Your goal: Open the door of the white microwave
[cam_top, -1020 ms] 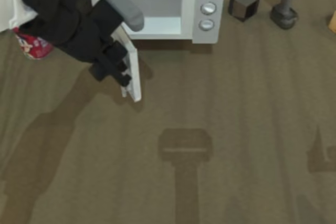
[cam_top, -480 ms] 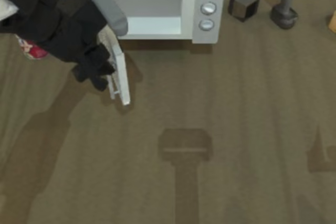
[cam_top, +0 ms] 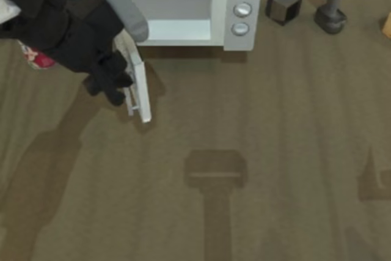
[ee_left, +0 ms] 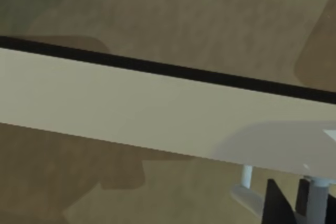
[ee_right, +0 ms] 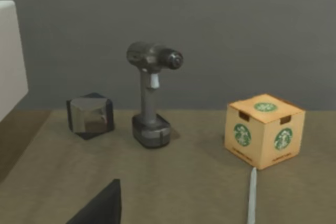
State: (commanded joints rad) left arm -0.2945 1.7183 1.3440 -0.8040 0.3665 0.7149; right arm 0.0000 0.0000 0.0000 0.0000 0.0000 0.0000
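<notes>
L gripper (cam_top: 116, 87): at the door's handle (cam_top: 130, 99), top view's left side, just in front of the oven's left corner. Fingers dark against dark arm; clenched or released, cannot tell.
Door (cam_top: 139, 87): swung well out on its left hinge, edge-on from above, roughly square to the oven front. Wrist view shows its pale edge (ee_left: 157, 108) close up w/ handle post (ee_left: 245, 177) beside it.
White microwave (cam_top: 189, 4): back of table, cavity exposed, two knobs (cam_top: 242, 19) at right.
Step, judged: near done. To finish well, follow the hinge arc, pull outward not down, avoid twisting the handle, let go cleanly.
R arm: parked, out of top view.
Other items: dark cube (cam_top: 283, 5), drill (cam_top: 335, 1), printed box (ee_right: 264, 129).
</notes>
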